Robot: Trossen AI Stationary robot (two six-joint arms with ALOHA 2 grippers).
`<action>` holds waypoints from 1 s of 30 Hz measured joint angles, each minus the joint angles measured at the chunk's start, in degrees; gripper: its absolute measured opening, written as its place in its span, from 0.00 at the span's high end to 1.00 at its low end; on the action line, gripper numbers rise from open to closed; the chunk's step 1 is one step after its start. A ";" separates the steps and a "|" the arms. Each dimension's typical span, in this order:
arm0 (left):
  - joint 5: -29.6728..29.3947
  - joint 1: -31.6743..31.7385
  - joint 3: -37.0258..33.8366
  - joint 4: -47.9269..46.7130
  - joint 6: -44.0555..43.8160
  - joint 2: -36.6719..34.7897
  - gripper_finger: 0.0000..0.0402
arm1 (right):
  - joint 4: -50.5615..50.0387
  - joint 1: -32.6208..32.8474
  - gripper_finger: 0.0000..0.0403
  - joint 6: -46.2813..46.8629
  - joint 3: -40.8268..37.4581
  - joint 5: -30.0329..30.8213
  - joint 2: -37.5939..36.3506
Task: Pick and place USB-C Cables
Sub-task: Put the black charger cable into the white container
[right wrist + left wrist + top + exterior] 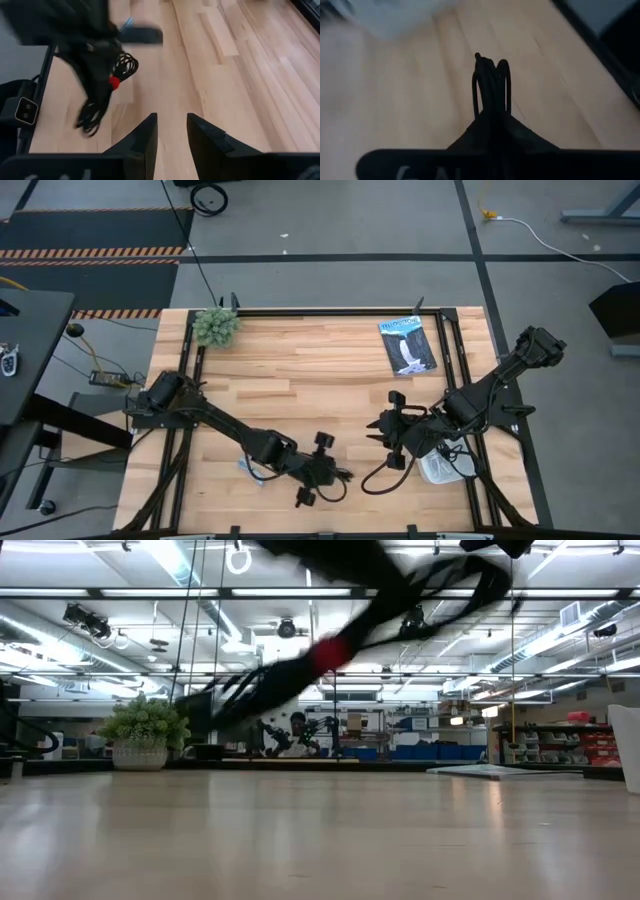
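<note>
**Left hand pinching a black cable near the worktop's front edge**

Left hand [335, 475] was seen toward six o'clock on the wooden worktop [300, 370], its fingers pressed together on a black USB-C cable [492, 87]; in the left wrist view the dark loops were seen standing out past the fingertips, above the wood. A red band [114, 83] on that cable was shown in the right wrist view, where the coil hung from the left arm. In the low view the cable and arm were caught only as a dark blur with a red spot.

A pale blue cable [250, 471] was seen lying on the wood beside the left arm, at about seven o'clock.

The right hand [380, 432] was held at about five o'clock, its fingers [145, 135] spread apart with nothing between them. The right arm's own black cable [375, 480] was seen looped just below it. A white tray [440, 468] lay at the right edge, mostly covered by the right arm.

At one o'clock a dark blue packet [408, 345] lay flat, and at eleven o'clock a small potted plant [217, 326] stood.
</note>
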 joint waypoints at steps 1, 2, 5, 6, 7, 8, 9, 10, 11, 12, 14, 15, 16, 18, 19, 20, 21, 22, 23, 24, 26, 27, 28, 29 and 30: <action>-2.22 -0.08 1.82 -0.15 2.11 0.00 0.92 | -0.02 0.07 0.73 0.41 0.00 -0.01 0.02; -4.68 -0.27 3.60 -0.54 3.83 0.00 0.90 | -0.04 0.22 0.73 0.87 0.00 -0.01 0.02; -11.53 -0.90 9.20 -0.62 9.40 0.00 0.88 | -0.76 1.77 0.73 1.04 0.00 -0.20 0.02; -13.75 -1.06 11.01 -0.44 11.67 -0.03 0.88 | -0.83 2.55 0.73 1.03 0.00 -0.25 0.02; -15.33 -1.16 12.52 -0.32 13.41 -0.09 0.89 | -1.26 3.29 0.73 1.04 0.00 -0.24 0.02; -16.61 -1.18 13.73 0.21 14.74 -0.13 0.90 | -1.95 4.05 0.73 1.07 0.00 -0.04 0.02; -17.26 -1.12 14.63 1.05 15.98 -0.13 0.91 | -2.38 4.91 0.73 1.07 0.00 0.68 0.02; -17.50 -0.92 15.18 2.07 17.22 -0.13 0.92 | -2.76 5.81 0.73 1.06 0.00 1.95 0.02; -17.55 -0.72 15.39 3.42 18.40 -0.13 0.93 | -3.21 6.70 0.73 1.05 0.00 3.53 0.02; -17.60 -0.43 15.39 4.89 19.27 -0.13 0.94 | -3.36 7.70 0.73 1.01 -0.03 5.02 0.02; -17.55 0.39 15.38 7.12 20.56 -0.07 0.94 | -2.34 9.62 0.73 0.92 -0.69 7.02 0.02; -17.33 1.00 15.13 8.49 20.53 0.08 0.94 | -1.68 10.51 0.72 0.91 -1.32 7.84 0.02; -17.09 1.67 14.37 10.52 20.43 0.15 0.93 | -0.92 11.36 0.72 0.97 -2.06 8.53 0.02; -17.09 2.86 11.96 14.78 20.72 0.35 0.91 | 0.44 12.61 0.72 1.68 -3.79 10.27 0.02; -17.05 3.37 10.83 17.49 21.55 0.54 0.91 | 1.19 13.08 0.71 2.37 -4.77 11.27 0.02; -17.06 3.77 9.71 20.24 22.13 0.61 0.91 | 2.00 13.46 0.71 3.06 -5.82 12.35 0.02; -17.07 4.12 8.88 23.38 22.95 0.61 0.92 | 2.40 13.77 0.70 3.75 -6.84 13.56 0.02; -17.07 4.42 8.38 26.38 23.43 0.61 0.92 | 2.71 14.07 0.70 4.34 -7.66 14.92 0.02; -16.78 4.64 7.92 28.97 23.68 0.49 0.93 | 3.27 14.28 0.69 4.95 -8.35 16.40 0.02; -15.68 4.83 7.64 30.20 23.71 0.39 0.93 | 4.30 14.41 0.68 5.39 -8.98 17.80 0.02; -11.56 5.13 6.87 31.84 23.41 0.39 0.93 | 6.01 14.61 0.66 5.73 -10.07 20.32 0.02; -10.03 5.44 6.73 31.83 23.17 0.46 0.92 | 6.73 14.67 0.65 5.59 -10.42 21.46 0.02; -8.90 5.60 6.56 32.39 22.99 0.50 0.92 | 7.68 14.68 0.64 5.23 -10.49 22.39 0.02; -8.30 5.62 6.21 33.42 22.93 0.50 0.91 | 8.90 14.64 0.62 4.80 -10.49 22.93 0.02; -8.06 5.60 5.89 34.57 22.90 0.49 0.91 | 10.28 14.62 0.61 3.87 -10.49 23.39 0.02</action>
